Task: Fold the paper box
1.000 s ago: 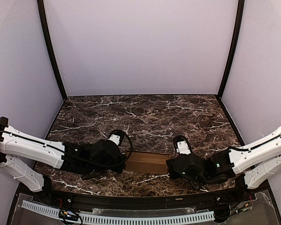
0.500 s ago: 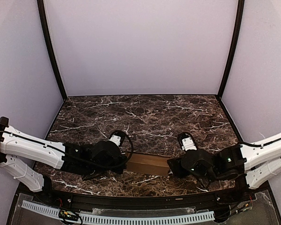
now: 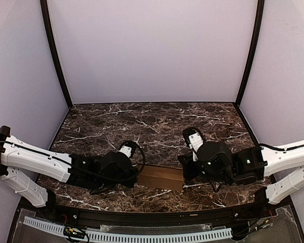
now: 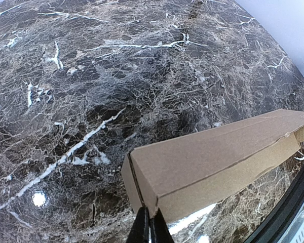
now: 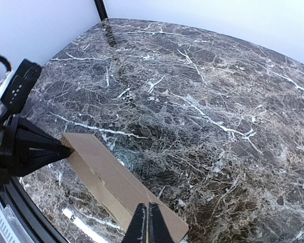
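The paper box (image 3: 161, 177) is a long, closed brown cardboard box lying flat on the marble table, between my two grippers near the front edge. My left gripper (image 3: 137, 178) is shut, and its tips touch the box's left end at the lower corner; in the left wrist view the gripper (image 4: 149, 229) meets the box (image 4: 213, 157) there. My right gripper (image 3: 184, 174) is shut and sits over the box's right end; in the right wrist view the gripper (image 5: 148, 226) is just above the box's top face (image 5: 106, 174). The left gripper's black body also shows there (image 5: 33, 148).
The dark marble table (image 3: 157, 124) runs back to lilac walls with black corner posts (image 3: 55, 55). A black rail and a white cable chain (image 3: 142, 236) run along the near edge, close below the box.
My right arm has moved up, staying near the box's right end. The box's right end shifted slightly. My left arm has stayed put.
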Available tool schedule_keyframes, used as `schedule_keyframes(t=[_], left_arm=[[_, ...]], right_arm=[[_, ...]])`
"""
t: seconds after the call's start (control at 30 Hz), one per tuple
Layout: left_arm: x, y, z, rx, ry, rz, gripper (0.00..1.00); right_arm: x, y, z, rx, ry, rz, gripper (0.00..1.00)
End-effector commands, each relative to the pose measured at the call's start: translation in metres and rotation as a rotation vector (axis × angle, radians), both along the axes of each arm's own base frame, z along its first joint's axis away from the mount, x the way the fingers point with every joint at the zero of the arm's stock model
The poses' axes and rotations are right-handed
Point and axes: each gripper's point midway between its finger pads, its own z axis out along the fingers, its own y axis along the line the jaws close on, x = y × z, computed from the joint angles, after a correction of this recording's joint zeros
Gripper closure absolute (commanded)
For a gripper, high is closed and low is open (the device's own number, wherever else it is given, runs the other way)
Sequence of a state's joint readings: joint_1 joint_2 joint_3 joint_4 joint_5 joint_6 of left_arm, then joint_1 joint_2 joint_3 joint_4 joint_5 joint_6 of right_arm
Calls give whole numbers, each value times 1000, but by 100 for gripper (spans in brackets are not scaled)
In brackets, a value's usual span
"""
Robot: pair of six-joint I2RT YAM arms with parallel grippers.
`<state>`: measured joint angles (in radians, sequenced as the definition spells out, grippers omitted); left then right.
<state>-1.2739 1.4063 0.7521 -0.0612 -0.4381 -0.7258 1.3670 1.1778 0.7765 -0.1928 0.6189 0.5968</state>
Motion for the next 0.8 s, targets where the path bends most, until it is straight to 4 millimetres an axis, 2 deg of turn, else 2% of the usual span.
schedule_keyframes(t=[0.0,0.17,0.3,0.47,0.77], left_arm=[[-10,8,-20,83,46,-26,99],[-11,8,-19,80,47,-22,99],[-11,9,-20,81,47,-22,99],[-12,10,-21,82,48,-19,99],[-11,9,-17,71,43,-19,94]], right_arm=[[12,20,7,46,-18,62,100],[15,35,-16,34,8,75,100],[11,44,-38,32,54,95,100],[3,51,-56,29,109,125,100],[0,40,-98,-66,161,75,100]])
